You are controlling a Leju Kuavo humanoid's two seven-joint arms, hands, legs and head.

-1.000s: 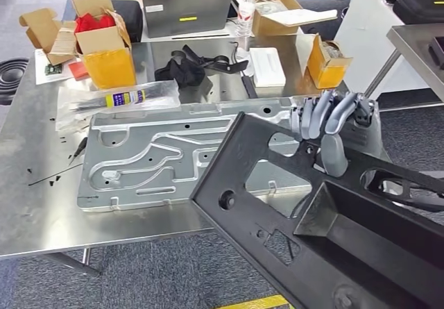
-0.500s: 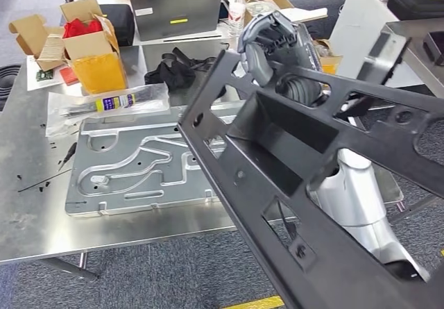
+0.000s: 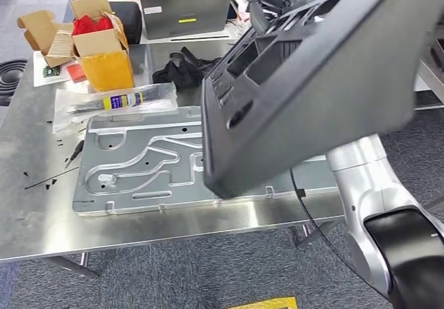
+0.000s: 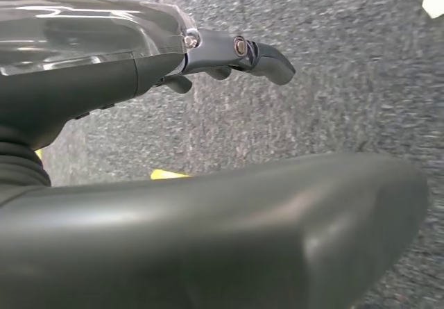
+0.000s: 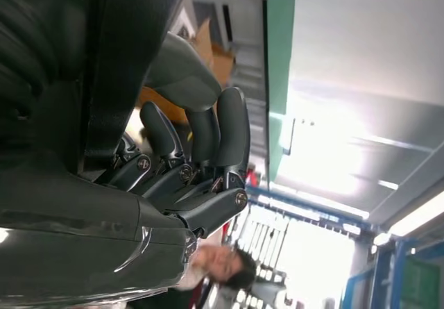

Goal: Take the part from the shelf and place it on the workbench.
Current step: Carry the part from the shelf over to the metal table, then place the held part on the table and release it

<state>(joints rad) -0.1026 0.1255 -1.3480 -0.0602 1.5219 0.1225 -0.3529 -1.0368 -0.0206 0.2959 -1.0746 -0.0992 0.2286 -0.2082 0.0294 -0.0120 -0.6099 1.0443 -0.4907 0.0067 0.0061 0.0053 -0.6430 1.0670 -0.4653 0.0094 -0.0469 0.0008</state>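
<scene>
The head view is evenly and brightly lit from overhead; soft glare is seen on the steel table (image 3: pixel 31 212). The black part (image 3: pixel 314 80) is smeared by motion blur. In the right wrist view, ceiling lights are overexposed. The left wrist view is dim, with the carpet (image 4: pixel 335 87) blurred.

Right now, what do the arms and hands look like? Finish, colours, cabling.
Right arm: glossy silver shell, a black section nearer the body, and a thin black cable running beside it. Right hand: dark grey fingers with rounded tips, silver screws at the joints, and a glossy grey cover behind them. Left hand: same dark grey fingers with screws, a thick grey thumb, and a shiny cover.
</scene>
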